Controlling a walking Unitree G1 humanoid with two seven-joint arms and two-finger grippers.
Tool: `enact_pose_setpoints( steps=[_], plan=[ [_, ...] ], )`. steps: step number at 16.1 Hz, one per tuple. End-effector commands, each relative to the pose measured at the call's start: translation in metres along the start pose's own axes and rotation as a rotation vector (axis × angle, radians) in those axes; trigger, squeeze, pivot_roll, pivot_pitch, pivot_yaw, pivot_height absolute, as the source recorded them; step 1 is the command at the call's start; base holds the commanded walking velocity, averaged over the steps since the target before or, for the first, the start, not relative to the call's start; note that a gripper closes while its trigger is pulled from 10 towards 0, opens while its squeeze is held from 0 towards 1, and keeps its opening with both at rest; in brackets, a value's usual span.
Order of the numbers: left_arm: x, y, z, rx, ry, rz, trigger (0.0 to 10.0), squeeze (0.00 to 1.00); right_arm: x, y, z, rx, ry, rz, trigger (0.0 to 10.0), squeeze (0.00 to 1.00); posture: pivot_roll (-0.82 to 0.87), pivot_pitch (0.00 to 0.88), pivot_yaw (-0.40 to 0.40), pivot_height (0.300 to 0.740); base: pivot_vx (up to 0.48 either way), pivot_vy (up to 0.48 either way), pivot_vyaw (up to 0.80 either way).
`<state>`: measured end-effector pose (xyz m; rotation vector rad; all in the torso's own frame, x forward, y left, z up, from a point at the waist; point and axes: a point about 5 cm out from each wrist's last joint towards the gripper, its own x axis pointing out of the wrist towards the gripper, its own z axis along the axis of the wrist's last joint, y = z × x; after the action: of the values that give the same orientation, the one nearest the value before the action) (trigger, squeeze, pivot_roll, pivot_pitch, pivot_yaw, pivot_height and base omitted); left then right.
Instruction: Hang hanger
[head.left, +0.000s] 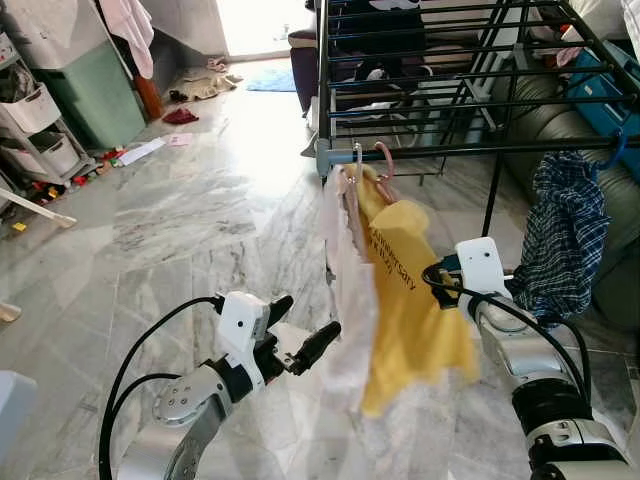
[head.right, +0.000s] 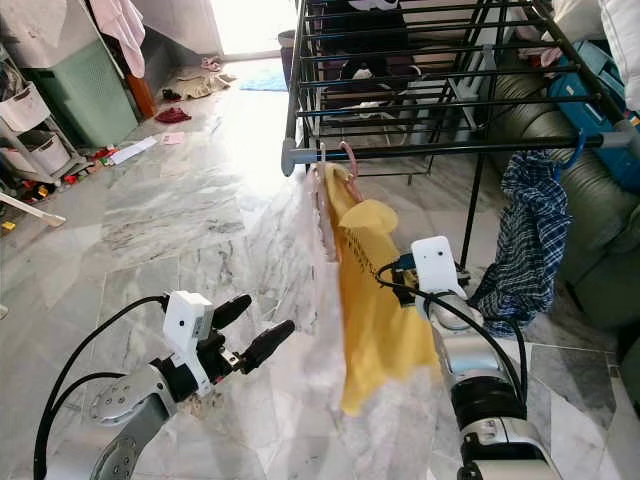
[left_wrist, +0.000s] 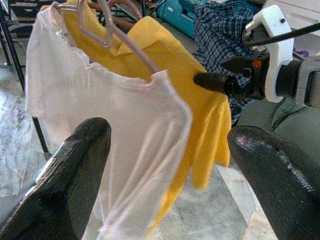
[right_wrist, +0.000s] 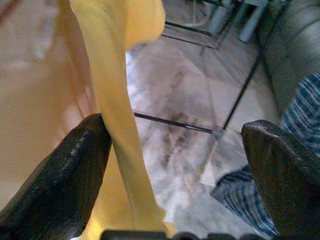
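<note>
While the left gripper (head.left: 300, 335) is hovering spread just short of the white shirt (head.left: 345, 300), the right gripper (left_wrist: 212, 81), fingers apart, is touching the yellow shirt (head.left: 410, 300). Both shirts are hanging on hangers (head.left: 380, 165) hooked over the drying rack (head.left: 450, 150) front bar, checked cloth (head.left: 565, 235) dangling farther right.

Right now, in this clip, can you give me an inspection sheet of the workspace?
Surface: marble floor, glare near the doorway.
Job's things: white shirt and yellow shirt on hangers hooked on the drying rack rail.
Clutter: checked shirt on the rack; clothes on the floor; toys by the shelves.
Hands: left hand open beside the white shirt; right hand open at the yellow shirt.
Cables: black cables on both arms.
Surroundings: sofa, green bin.
</note>
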<state>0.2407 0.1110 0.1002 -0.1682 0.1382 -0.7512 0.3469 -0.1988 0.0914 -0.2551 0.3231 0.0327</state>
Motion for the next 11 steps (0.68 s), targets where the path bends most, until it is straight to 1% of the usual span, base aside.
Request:
enact_pose_setpoints(
  steps=[1, 2, 3, 4, 7, 9, 10, 11],
  plan=[
    [-0.002, 0.001, 0.002, 0.018, 0.008, -0.005, 10.0, 0.00, 0.001, 0.006, 0.009, 0.015, -0.043, 0.040, 10.0, 0.00, -0.08, 0.094, 0.088, 0.740, 0.000, 0.000, 0.00],
    [-0.002, 0.000, 0.002, 0.019, 0.011, -0.008, 10.0, 0.00, 0.002, 0.010, 0.012, 0.008, -0.058, 0.074, 10.0, 0.00, -0.08, 0.094, 0.089, 0.740, 0.000, 0.000, 0.00],
    [-0.002, 0.000, 0.002, 0.020, 0.014, -0.010, 10.0, 0.00, 0.006, 0.013, 0.017, 0.005, -0.054, 0.151, 10.0, 0.00, -0.07, 0.096, 0.089, 0.740, 0.000, 0.000, 0.00],
    [-0.003, 0.000, 0.002, 0.020, 0.015, -0.010, 10.0, 0.00, 0.007, 0.012, 0.020, -0.001, -0.055, 0.168, 10.0, 0.00, -0.07, 0.095, 0.089, 0.740, 0.000, 0.000, 0.00],
    [-0.005, 0.000, 0.001, 0.020, 0.022, -0.006, 10.0, 0.00, 0.014, 0.001, 0.028, -0.067, -0.035, 0.185, 10.0, 0.00, -0.06, 0.098, 0.083, 0.740, 0.000, 0.000, 0.00],
    [-0.006, 0.000, -0.001, 0.017, 0.028, -0.001, 10.0, 0.00, 0.017, -0.004, 0.034, -0.063, -0.035, 0.191, 10.0, 0.00, -0.06, 0.099, 0.079, 0.740, 0.000, 0.000, 0.00],
    [-0.005, -0.002, -0.001, 0.017, 0.030, -0.003, 10.0, 0.00, 0.019, -0.004, 0.036, -0.042, -0.027, 0.210, 6.6, 0.00, -0.06, 0.099, 0.078, 0.740, 0.000, 0.000, 0.00],
    [-0.006, -0.002, -0.002, 0.017, 0.032, -0.004, 10.0, 0.00, 0.019, -0.001, 0.036, -0.026, -0.025, 0.246, 0.0, 0.00, -0.05, 0.099, 0.078, 0.740, 0.000, 0.000, 0.00]
  ],
)
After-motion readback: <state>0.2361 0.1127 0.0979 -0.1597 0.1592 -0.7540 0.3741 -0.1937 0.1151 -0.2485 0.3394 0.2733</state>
